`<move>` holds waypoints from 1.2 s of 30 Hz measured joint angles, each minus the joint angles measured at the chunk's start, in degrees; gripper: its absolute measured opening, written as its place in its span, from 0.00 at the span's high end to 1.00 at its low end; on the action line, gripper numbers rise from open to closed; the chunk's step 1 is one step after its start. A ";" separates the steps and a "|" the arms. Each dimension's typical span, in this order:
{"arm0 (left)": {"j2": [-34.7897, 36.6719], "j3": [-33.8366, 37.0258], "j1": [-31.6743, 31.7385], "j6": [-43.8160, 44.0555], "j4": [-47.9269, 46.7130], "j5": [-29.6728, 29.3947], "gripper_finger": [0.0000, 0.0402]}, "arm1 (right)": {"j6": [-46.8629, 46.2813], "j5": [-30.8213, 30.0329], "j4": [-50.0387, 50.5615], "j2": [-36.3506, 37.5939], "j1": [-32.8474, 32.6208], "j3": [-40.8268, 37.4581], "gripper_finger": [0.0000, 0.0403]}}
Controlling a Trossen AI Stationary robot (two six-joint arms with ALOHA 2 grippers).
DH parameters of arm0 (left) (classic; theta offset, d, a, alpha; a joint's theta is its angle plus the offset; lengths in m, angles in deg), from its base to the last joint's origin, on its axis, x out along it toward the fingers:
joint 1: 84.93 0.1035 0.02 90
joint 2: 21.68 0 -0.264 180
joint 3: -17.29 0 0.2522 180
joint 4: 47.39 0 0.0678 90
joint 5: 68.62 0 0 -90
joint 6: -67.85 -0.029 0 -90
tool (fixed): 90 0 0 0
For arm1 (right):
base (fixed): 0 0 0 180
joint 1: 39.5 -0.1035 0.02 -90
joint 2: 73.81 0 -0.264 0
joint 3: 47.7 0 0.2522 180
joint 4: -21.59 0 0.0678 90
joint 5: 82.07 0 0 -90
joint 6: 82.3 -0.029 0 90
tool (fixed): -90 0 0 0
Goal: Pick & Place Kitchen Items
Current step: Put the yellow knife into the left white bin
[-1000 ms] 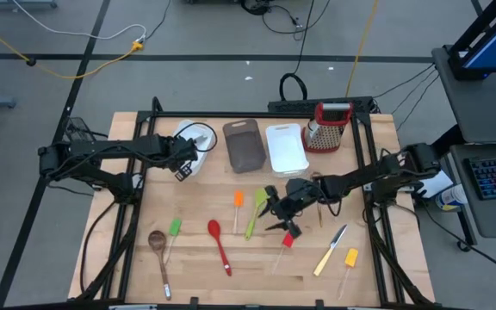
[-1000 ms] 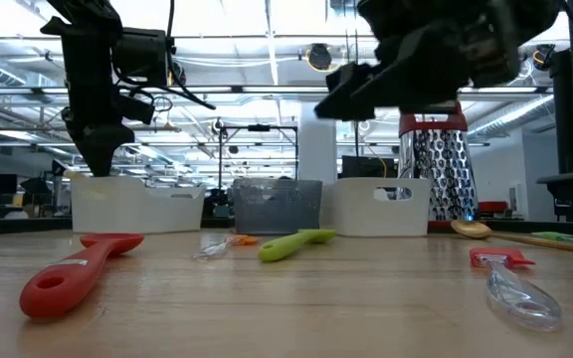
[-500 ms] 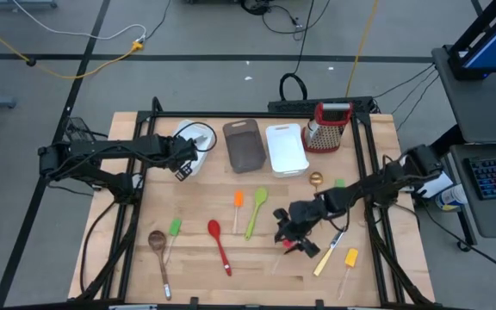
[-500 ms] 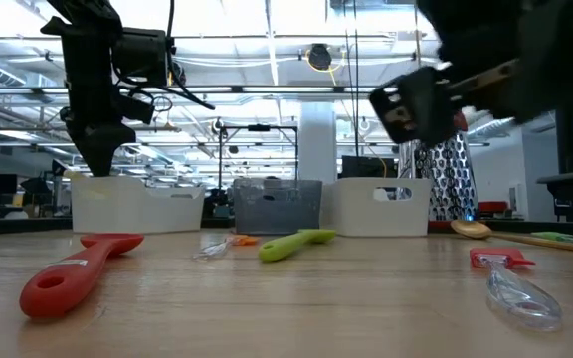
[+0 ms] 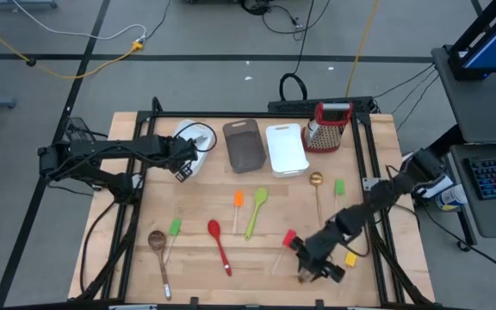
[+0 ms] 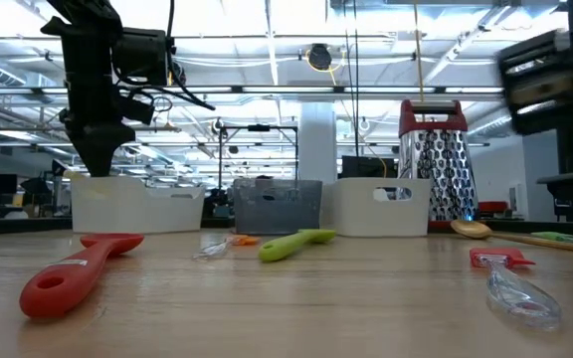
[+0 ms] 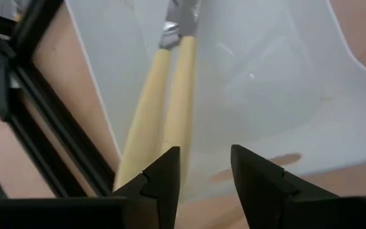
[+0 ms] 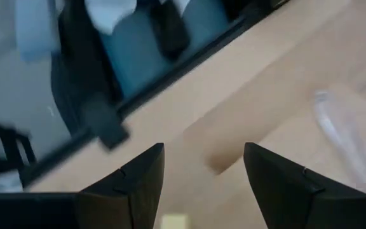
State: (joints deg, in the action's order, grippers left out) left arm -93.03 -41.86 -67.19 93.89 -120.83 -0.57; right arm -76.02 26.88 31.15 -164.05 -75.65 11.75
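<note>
Two cream-handled knives already lay in the white tub under the left gripper, open and empty. Most utensils, like the red spoon, waited on the table. The right gripper hovered low, fingers spread, holding nothing.

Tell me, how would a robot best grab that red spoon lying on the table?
Probably from straight above, across the middle of the red spoon's handle. It lies flat with bare wood on both sides, so two fingers could close across the slim shaft. The rounded bowl end is wider and would likely slip.
</note>
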 joint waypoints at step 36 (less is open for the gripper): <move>0.00 0.00 0.00 -0.39 4.04 1.55 0.64 | 0.52 -16.00 -18.86 0.17 -8.44 -21.91 0.64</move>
State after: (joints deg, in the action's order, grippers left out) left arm -93.03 -41.86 -67.19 93.50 -116.79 0.97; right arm -75.49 10.88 12.29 -163.88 -84.09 -10.16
